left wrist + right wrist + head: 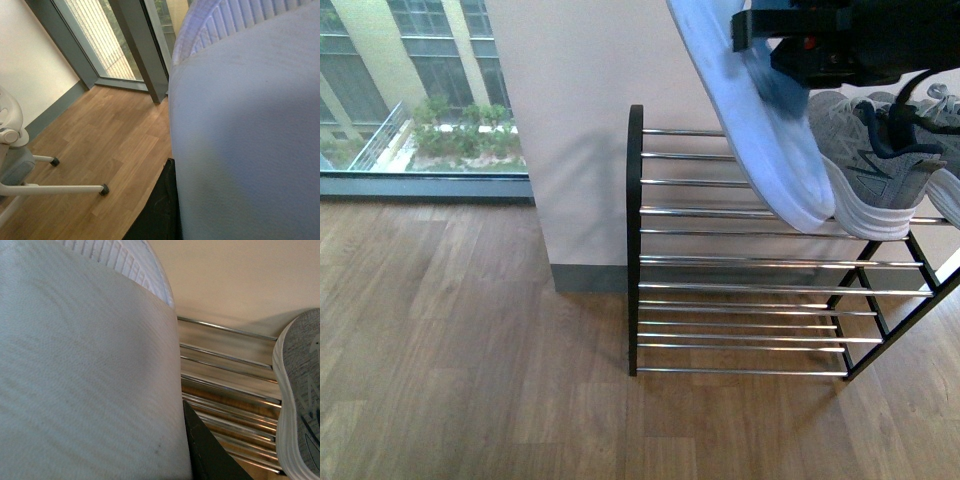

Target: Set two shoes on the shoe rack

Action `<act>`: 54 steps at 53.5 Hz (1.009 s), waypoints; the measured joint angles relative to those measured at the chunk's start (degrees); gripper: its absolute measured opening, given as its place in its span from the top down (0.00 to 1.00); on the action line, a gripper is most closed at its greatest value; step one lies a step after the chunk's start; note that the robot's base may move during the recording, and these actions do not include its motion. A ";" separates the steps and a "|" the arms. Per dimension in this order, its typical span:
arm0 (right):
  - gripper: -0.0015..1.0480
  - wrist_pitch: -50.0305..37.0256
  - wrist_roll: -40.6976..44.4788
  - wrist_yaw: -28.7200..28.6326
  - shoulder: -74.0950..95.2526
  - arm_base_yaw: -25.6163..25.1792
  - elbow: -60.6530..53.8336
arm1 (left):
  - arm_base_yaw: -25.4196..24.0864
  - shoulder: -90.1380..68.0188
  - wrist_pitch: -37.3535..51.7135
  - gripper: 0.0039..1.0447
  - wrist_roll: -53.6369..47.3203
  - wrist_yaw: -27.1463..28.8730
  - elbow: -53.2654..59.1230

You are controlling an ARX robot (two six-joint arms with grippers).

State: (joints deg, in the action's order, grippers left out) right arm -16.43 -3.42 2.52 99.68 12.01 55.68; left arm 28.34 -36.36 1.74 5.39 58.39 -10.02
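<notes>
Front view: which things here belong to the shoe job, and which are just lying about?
Job: grey sneakers, on the top tier; shoe rack.
Not the job: light blue slipper, held up in front of the rack; window.

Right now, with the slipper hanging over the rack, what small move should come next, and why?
Probably lower the slipper slightly and level it onto the top bars of the shoe rack, left of the grey sneaker. It hangs steeply tilted from a tool, its low end at the bars beside the sneaker's sole, and bare bars show to its left.
</notes>
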 joint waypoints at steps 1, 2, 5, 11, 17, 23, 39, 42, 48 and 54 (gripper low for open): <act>0.98 0.00 0.00 0.28 0.52 0.02 0.46 | 0.00 0.00 0.00 0.98 0.00 0.00 0.00; 0.98 0.00 0.00 0.83 1.60 0.07 1.29 | 0.00 0.00 0.00 0.98 0.02 0.00 0.00; 0.98 0.17 0.02 2.21 4.52 0.15 3.78 | 0.00 0.00 0.00 0.98 0.00 0.00 0.00; 0.98 0.92 0.17 5.75 10.40 0.20 9.07 | 0.00 0.00 0.00 0.98 0.02 0.00 0.00; 0.98 1.53 0.22 10.05 15.98 0.04 14.43 | 0.00 0.00 0.00 0.98 0.00 -0.02 0.00; 0.98 2.14 0.39 13.46 21.33 -0.59 18.73 | 0.00 0.00 0.00 0.98 0.00 0.00 0.00; 0.98 -1.11 8.79 17.09 31.80 -2.21 24.41 | 0.00 0.00 0.00 0.98 0.00 -0.02 0.00; 0.98 -0.92 10.21 17.84 32.92 -2.45 25.46 | 0.00 0.00 0.02 0.98 0.00 0.00 0.00; 0.98 -1.55 13.90 19.39 35.28 -3.41 27.58 | 0.00 0.00 0.00 0.98 0.00 0.00 0.00; 0.98 -2.25 16.48 20.57 37.07 -4.46 29.53 | 0.00 0.00 0.02 0.98 0.00 -0.02 0.00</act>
State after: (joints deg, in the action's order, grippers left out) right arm -18.68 13.06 23.09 136.75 7.55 85.21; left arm 28.34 -36.36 1.76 5.39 58.37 -10.02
